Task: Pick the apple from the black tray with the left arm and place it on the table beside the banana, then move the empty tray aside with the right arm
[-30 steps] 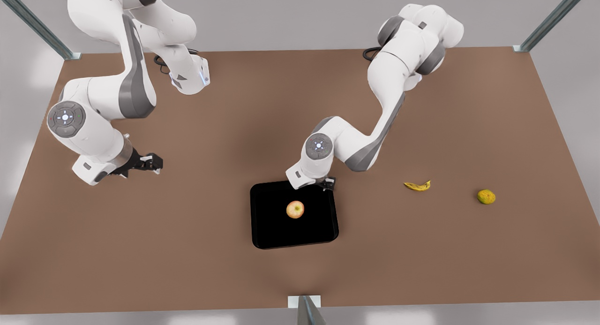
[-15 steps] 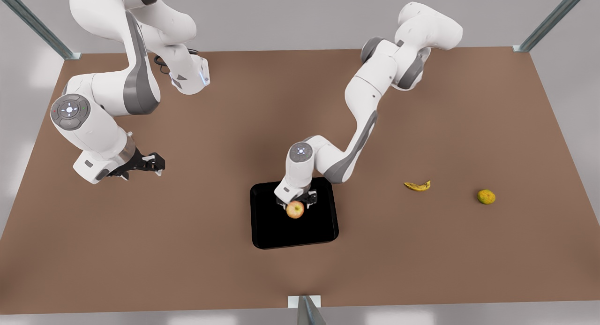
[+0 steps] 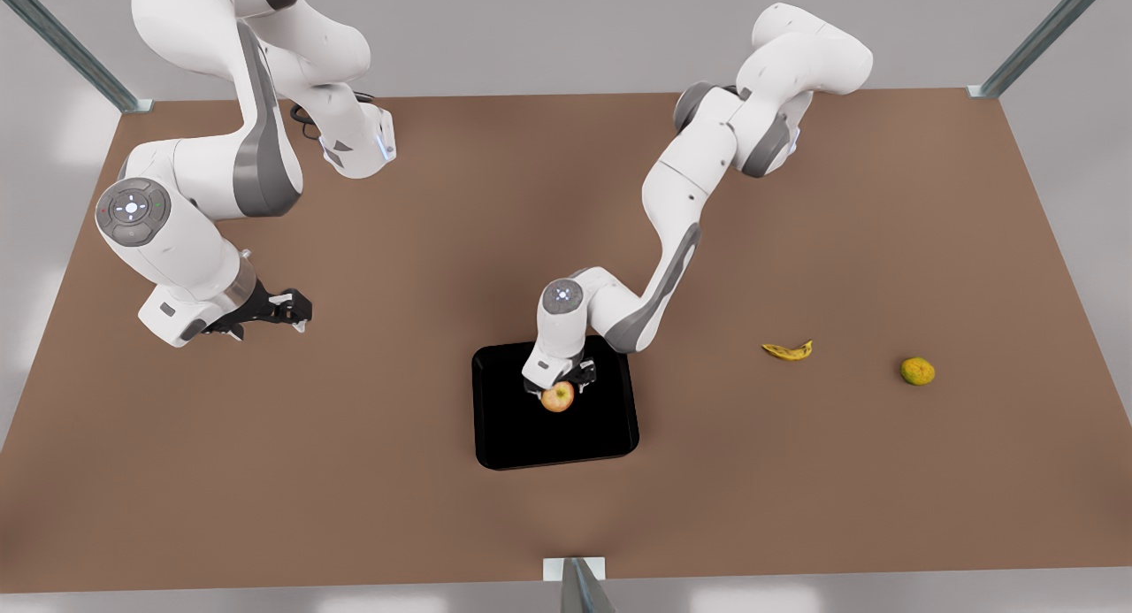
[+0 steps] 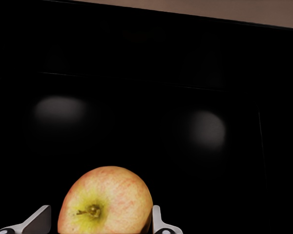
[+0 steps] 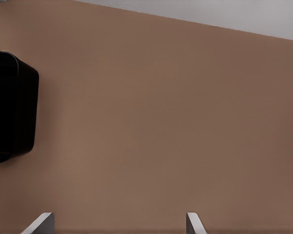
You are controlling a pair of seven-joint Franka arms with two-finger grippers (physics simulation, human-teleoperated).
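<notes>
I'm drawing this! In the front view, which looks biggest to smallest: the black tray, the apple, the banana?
1. black tray, by far the biggest.
2. banana, longer than the apple is wide, though thin.
3. apple, partly hidden by the left pincer.

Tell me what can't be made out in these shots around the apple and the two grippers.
- Left gripper: whether it touches the apple. In the left wrist view the picture's edge cuts off the fingers; in the front view the wrist partly covers them.
- Apple's underside on the black tray: hidden by the apple itself.
- Right gripper, waiting over the table: fingertip detail too small in the front view.
</notes>
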